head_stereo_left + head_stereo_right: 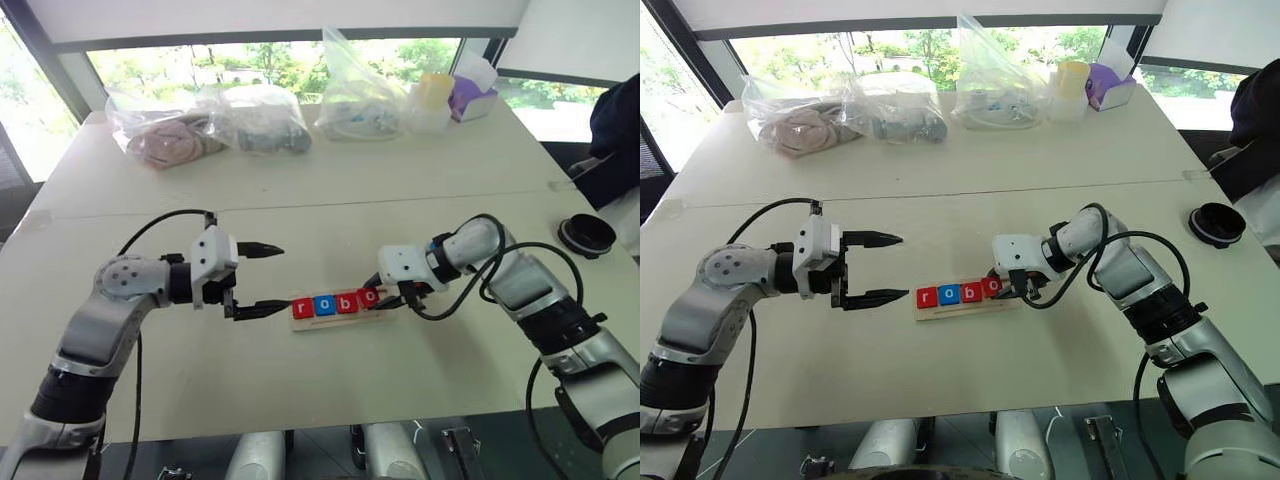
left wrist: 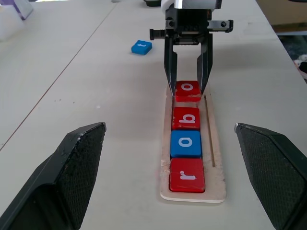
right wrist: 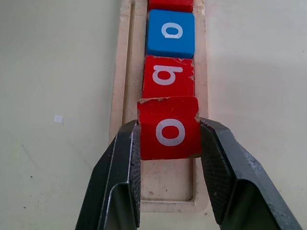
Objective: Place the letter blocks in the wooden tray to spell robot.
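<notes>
The wooden tray [image 2: 214,143] lies mid-table with three letter blocks in a row: red r [image 2: 187,175], blue o [image 2: 186,143] and red b [image 2: 185,118]. My right gripper [image 3: 169,125] is shut on a second red o block [image 3: 169,132] and holds it over the fourth place, right after the b and slightly tilted. Whether it rests on the tray floor I cannot tell. A blue block [image 2: 141,47] that looks like the t lies on the table beyond the tray's right end. My left gripper [image 1: 285,277] hovers open just off the tray's left end, pointing along it, with nothing between its fingers.
Clear plastic bags [image 1: 210,130] line the far side of the table, along with a purple box [image 1: 472,98]. A black round lid [image 1: 587,234] sits at the right edge. A person's dark sleeve [image 1: 618,125] shows at far right.
</notes>
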### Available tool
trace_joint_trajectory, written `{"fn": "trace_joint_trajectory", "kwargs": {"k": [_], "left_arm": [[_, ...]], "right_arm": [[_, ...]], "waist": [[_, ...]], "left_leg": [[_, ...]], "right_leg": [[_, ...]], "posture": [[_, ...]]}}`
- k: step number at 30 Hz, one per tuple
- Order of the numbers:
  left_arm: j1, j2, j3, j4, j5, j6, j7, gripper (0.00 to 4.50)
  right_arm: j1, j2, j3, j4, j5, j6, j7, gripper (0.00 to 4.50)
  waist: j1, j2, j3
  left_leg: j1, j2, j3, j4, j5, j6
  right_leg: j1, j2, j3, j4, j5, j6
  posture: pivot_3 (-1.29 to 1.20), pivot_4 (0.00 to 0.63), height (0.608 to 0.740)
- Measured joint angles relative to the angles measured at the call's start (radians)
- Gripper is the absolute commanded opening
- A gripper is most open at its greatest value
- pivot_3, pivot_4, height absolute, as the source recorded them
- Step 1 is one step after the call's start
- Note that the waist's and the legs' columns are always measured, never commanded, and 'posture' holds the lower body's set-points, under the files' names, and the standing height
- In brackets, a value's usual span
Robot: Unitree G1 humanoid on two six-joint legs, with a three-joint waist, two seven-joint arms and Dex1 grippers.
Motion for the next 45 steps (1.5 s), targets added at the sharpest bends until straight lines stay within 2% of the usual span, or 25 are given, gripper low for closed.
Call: {"fn": "trace_joint_trajectory", "kwargs": {"k": [22, 24, 25, 26, 29, 45], "left_arm": [[0.001, -0.001, 0.0, -0.006, 0.0, 0.002, 0.009, 4.5], [0.001, -0.001, 0.0, -0.006, 0.0, 0.002, 0.009, 4.5], [0.001, -0.002, 0.0, -0.006, 0.0, 0.002, 0.01, 4.5], [0.001, -0.002, 0.0, -0.006, 0.0, 0.002, 0.01, 4.5], [0.001, -0.002, 0.0, -0.006, 0.0, 0.002, 0.01, 4.5], [0.001, -0.011, -0.001, -0.005, 0.0, 0.0, 0.011, 4.5]], "right_arm": [[0.001, 0.018, 0.0, 0.02, -0.023, 0.016, 0.007, 1.14], [0.001, 0.023, 0.0, 0.02, -0.023, 0.018, 0.008, 2.2], [0.001, 0.025, 0.0, 0.02, -0.023, 0.021, 0.007, 2.58], [0.001, 0.026, 0.0, 0.02, -0.023, 0.022, 0.007, 3.26], [0.0, 0.026, 0.0, 0.02, -0.022, 0.025, 0.005, 4.46], [-0.014, 0.064, -0.044, 0.04, -0.021, 0.039, -0.058, 4.46]], "waist": [[0.0, 0.0, 0.0], [-0.001, 0.0, 0.0], [-0.001, 0.0, 0.0], [-0.001, 0.0, 0.0], [-0.001, 0.0, 0.0], [-0.001, 0.0, 0.0]], "left_leg": [[0.0, 0.0, 0.0, 0.0, 0.0, 0.0], [0.0, 0.0, 0.0, 0.0, 0.0, 0.0], [0.0, 0.0, 0.0, 0.0, 0.0, 0.0], [0.0, 0.0, 0.0, 0.0, 0.0, 0.0], [0.0, 0.0, 0.0, 0.0, 0.0, 0.0], [0.0, 0.0, 0.0, 0.0, 0.0, 0.0]], "right_leg": [[0.0, 0.0, 0.0, 0.001, 0.0, 0.0], [0.0, 0.0, 0.0, 0.001, 0.0, 0.0], [0.0, 0.0, 0.0, 0.001, 0.0, 0.0], [0.0, 0.0, 0.0, 0.001, 0.0, 0.0], [0.0, 0.0, 0.0, 0.001, 0.0, 0.0], [0.0, 0.0, 0.0, 0.001, 0.0, 0.0]], "posture": [[0.0, 0.15, 0.74], [0.0, 0.15, 0.74], [0.0, 0.15, 0.74], [0.0, 0.15, 0.74], [0.0, 0.15, 0.74], [0.0, 0.15, 0.74]]}}
